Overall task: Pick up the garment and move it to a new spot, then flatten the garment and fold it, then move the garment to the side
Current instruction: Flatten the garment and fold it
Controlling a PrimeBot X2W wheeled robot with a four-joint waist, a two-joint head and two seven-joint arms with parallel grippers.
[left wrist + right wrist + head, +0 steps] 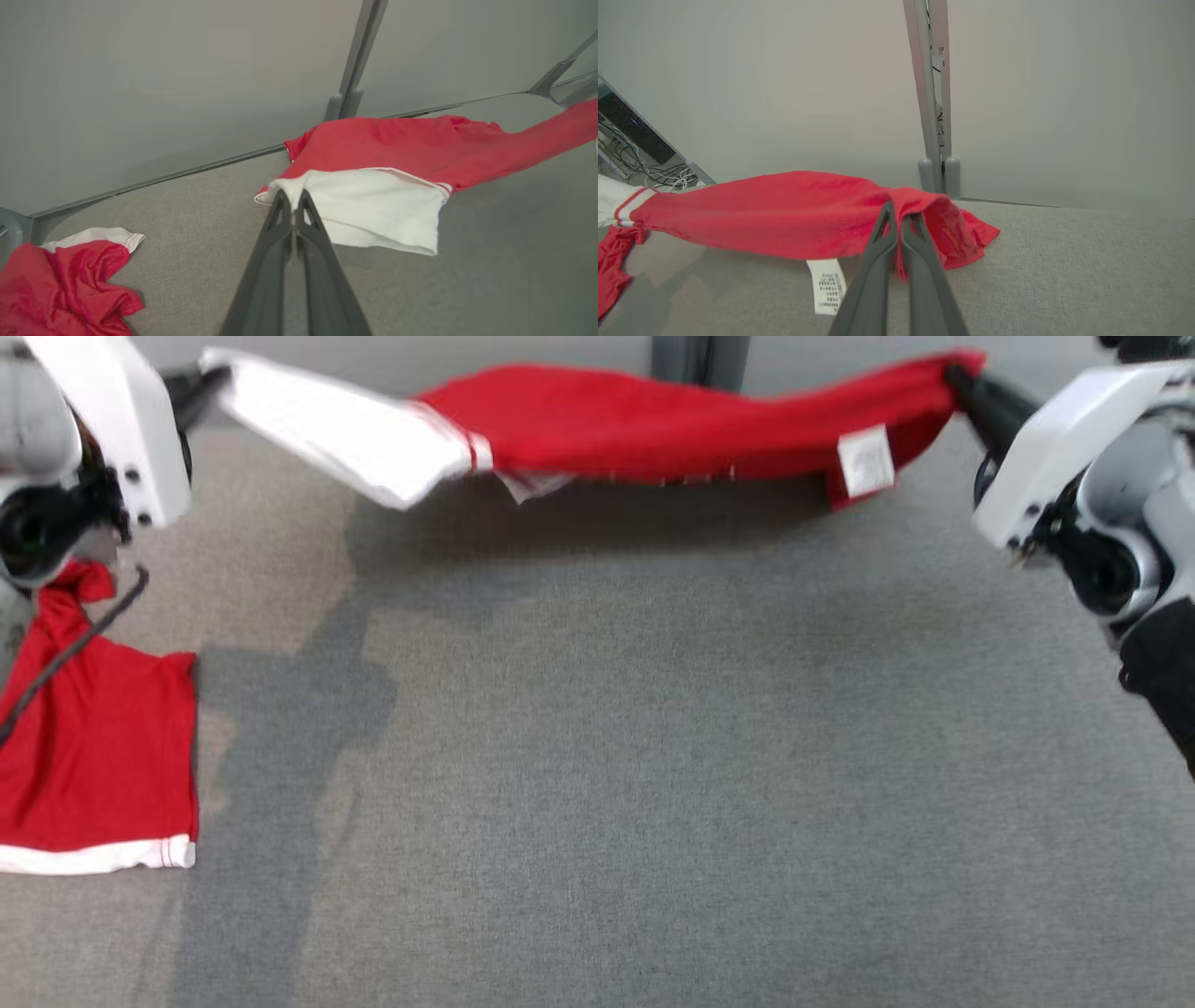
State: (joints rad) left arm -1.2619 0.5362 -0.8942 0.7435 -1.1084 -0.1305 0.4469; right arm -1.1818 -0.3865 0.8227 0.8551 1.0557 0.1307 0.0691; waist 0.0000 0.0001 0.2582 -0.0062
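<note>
- Head view: A red garment (653, 429) hangs stretched between the robot's two arms along the far edge of the grey surface (653, 756), sagging in the middle. The left gripper (207, 378) is pinched closed on the garment's white panel (345, 429). The right gripper (957, 378) is clamped on the red corner at the opposite end. A care label (865, 460) dangles near the right end. A second red garment (103, 747) lies bunched at the near left, well apart from the one held.
- Left wrist view: The left gripper (293, 198) has its two dark fingers pressed together on the edge of the white panel (373, 210), with no gap between them. The red body (397, 144) runs off to the right, and its far edge hangs above the surface near the partition post (355, 60).
- Right wrist view: The right gripper (901, 219) is closed on a folded red corner (943, 219), with cloth wrapped over the fingertips. The garment spans away to the left, the label (826, 284) hanging beneath it. A small flap beyond the grip hangs in the air.
- Step in hand, as judged: The garment is held up and spread, which suggests the end of moving it to a new spot and the start of flattening it.
- What the next move calls for, as judged: Both ends should be lowered together with the span kept taut, so the cloth lands smooth in the open middle of the surface, away from the second garment. Only then should either grip let go.
</note>
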